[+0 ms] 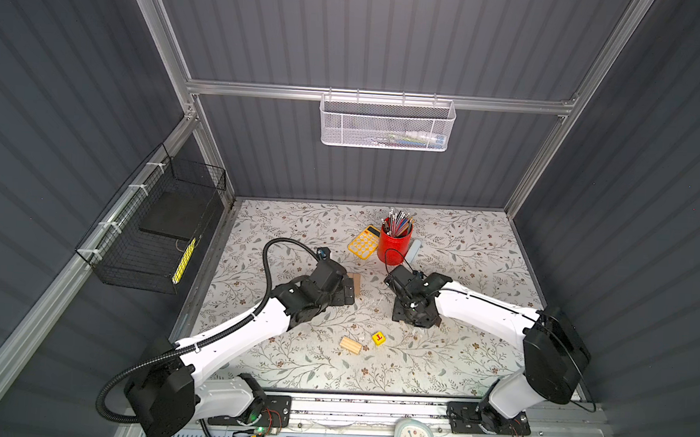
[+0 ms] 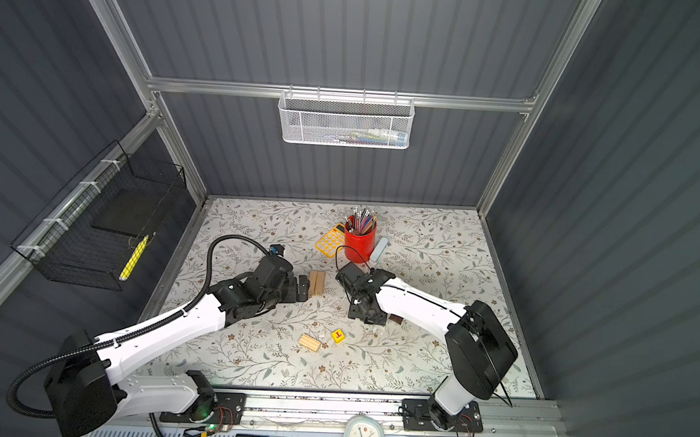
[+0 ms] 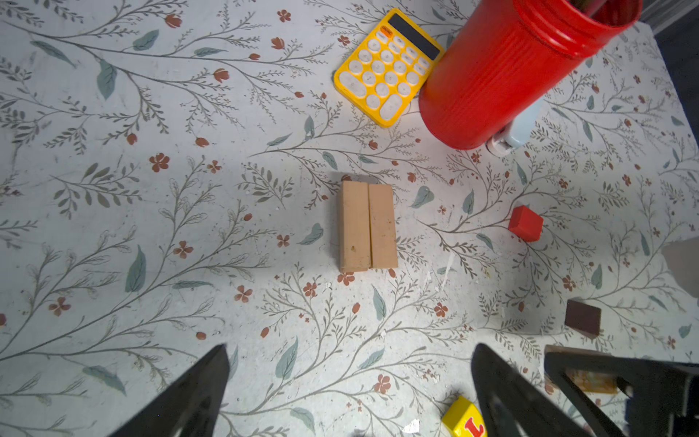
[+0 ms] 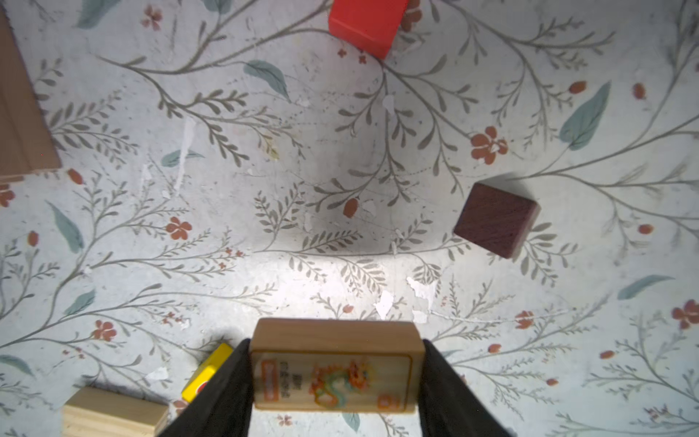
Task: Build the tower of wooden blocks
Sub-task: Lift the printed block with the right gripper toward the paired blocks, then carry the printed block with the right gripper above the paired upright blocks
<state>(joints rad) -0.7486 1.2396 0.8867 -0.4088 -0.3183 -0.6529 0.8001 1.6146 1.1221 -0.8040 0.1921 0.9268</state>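
Wood block tower [image 3: 368, 226]: just two pale tan wooden oblong blocks, touching side by side, flat on floral table [image 3: 151, 265], before your left claw [image 3: 350, 348], spread wide. Your right claw [image 4: 334, 348] pinches picture-printed pale wooden block [image 4: 333, 372], red wooden cube [image 4: 365, 24] nearby

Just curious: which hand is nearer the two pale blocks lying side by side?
Left. The left hand is beside the pair; the right hand, gripping a printed block, is farther off.
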